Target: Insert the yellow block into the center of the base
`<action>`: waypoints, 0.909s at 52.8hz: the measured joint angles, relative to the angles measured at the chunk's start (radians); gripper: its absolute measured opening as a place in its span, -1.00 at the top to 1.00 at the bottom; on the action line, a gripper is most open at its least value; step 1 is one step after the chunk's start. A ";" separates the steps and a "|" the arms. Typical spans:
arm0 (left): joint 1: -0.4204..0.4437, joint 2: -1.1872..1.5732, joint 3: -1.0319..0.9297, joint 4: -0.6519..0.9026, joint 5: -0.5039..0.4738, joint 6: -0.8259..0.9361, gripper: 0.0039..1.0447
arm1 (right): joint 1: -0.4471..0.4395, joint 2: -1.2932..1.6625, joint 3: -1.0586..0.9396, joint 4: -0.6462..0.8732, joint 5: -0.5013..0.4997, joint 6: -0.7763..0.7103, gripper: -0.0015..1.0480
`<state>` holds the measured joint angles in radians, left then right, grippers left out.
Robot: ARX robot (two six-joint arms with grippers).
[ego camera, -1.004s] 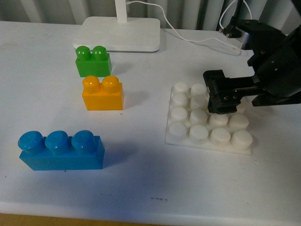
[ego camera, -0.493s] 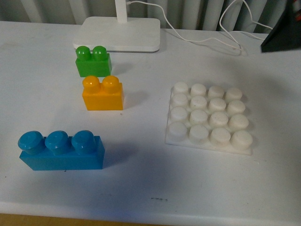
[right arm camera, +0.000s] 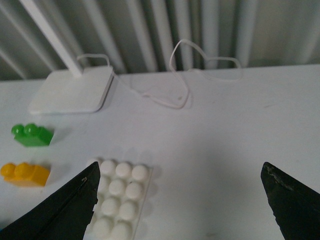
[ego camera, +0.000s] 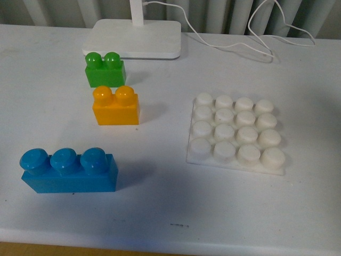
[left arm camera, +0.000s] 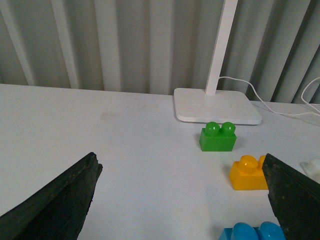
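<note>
The right arm, which was hanging over the base a second ago, is now gone from the front view, leaving the studded plate uncovered. Neither arm is showing in that view.

The yellow block is sitting upright on the desk, studs up. It is just in front of the green brick, behind the blue three-stud brick, and well apart from the base on its right. Its long axis is running left to right across the desk, the two studs side by side. That is roughly in line with the base's rows, though the base is sitting slightly turned.

The left claw is hanging with its fingers spread wide and nothing between them. The block is lying ahead of it, closer to one finger than centred in the gap. The right claw is likewise gaping and empty, looking down past the base, with the block showing only at the far edge of its view.

I judge the left arm the nearer one. It seems to need to shift sideways toward the block before descending, with its fingers closing across the block's short side.
</note>
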<state>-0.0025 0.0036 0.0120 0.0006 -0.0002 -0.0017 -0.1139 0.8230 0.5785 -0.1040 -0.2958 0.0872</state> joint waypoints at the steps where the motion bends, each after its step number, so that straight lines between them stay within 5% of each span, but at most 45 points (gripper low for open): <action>1: 0.000 0.000 0.000 0.000 0.000 0.000 -0.88 | -0.021 -0.028 -0.014 0.007 -0.006 0.005 -0.82; 8: 0.000 0.000 0.000 0.000 0.000 0.000 -0.88 | -0.179 -0.202 -0.114 0.029 -0.087 0.070 -0.82; 16: 0.000 0.000 0.000 0.000 0.000 0.000 -0.88 | -0.207 -0.246 -0.140 0.063 -0.075 0.082 -0.78; 24: 0.000 0.000 0.000 0.000 -0.001 0.000 -0.88 | -0.143 -0.316 -0.283 0.304 0.056 -0.032 -0.31; 44: 0.000 0.000 0.000 0.000 0.000 0.000 -0.88 | -0.005 -0.464 -0.439 0.320 0.188 -0.080 0.95; 48: 0.000 0.000 0.000 0.000 0.000 0.000 -0.88 | 0.065 -0.491 -0.457 0.312 0.280 -0.084 0.98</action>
<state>-0.0025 0.0032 0.0120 0.0006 -0.0002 -0.0021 -0.0486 0.3321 0.1211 0.2085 -0.0154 0.0036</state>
